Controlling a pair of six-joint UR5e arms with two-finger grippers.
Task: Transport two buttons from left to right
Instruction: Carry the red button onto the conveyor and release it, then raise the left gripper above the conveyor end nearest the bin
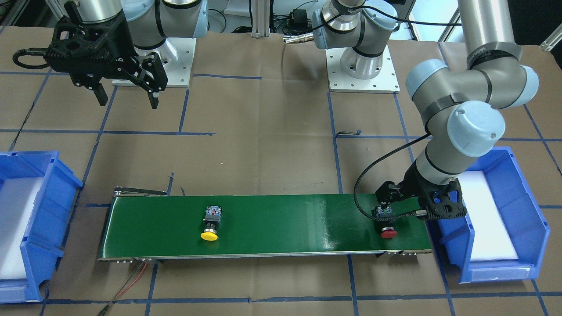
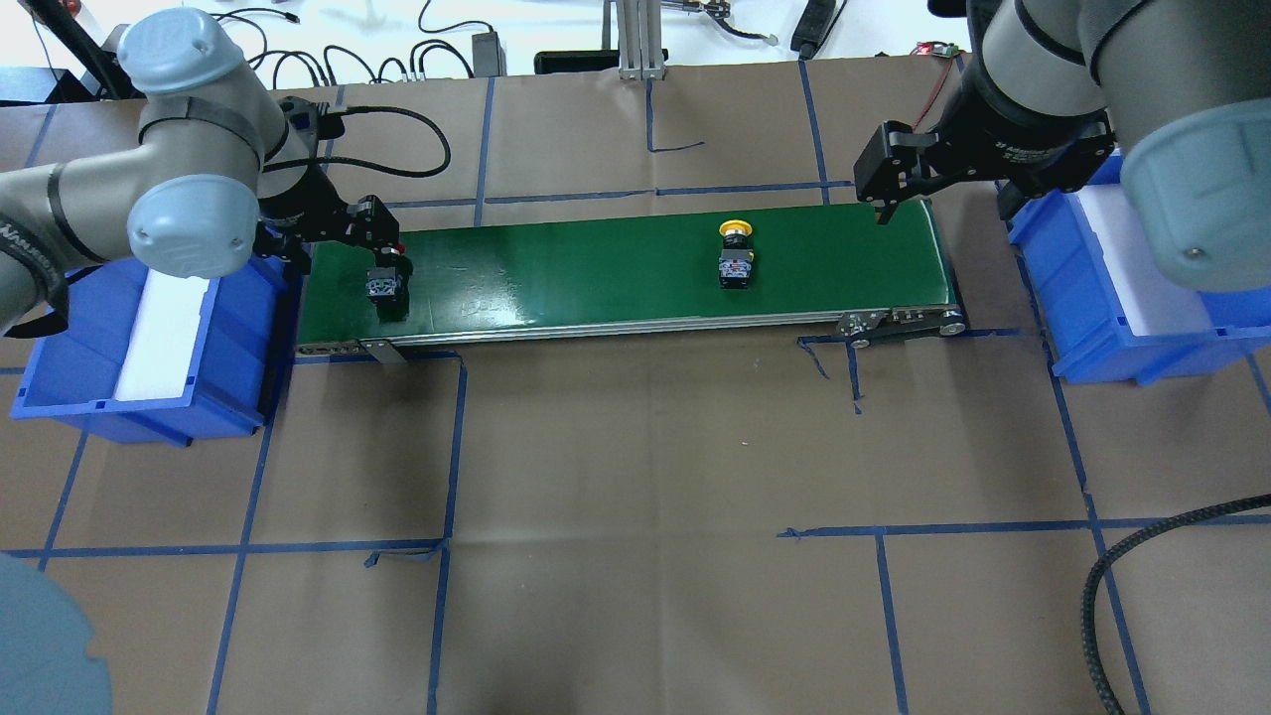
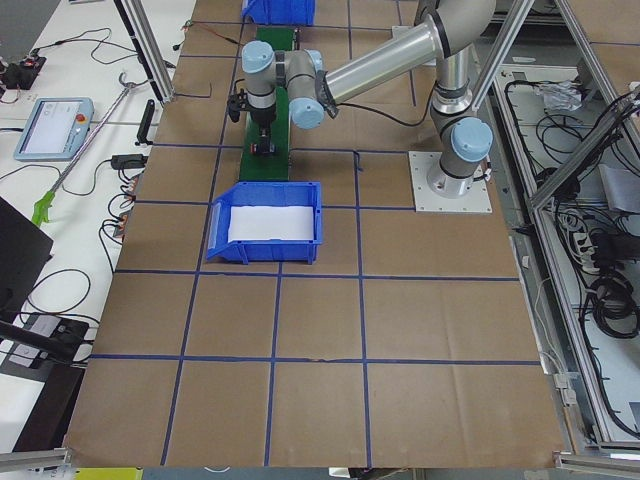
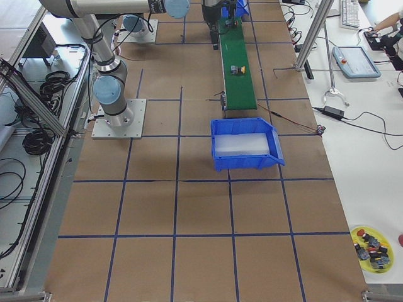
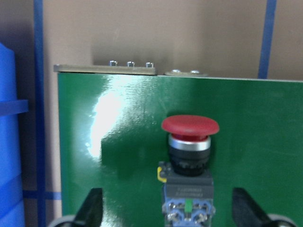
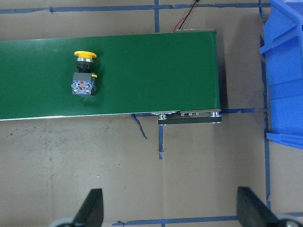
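The red-capped button lies on its side at the left end of the green conveyor belt; it also shows in the front view and the overhead view. My left gripper is open and low over it, one finger on each side of its body with gaps between. The yellow-capped button lies on the belt toward the right end and shows in the right wrist view. My right gripper is open and empty, high above the table beside the belt, near its right end.
A blue bin with a white liner stands off the belt's left end, close beside my left arm. A second blue bin stands off the right end. A yellow plate with several spare parts sits far off.
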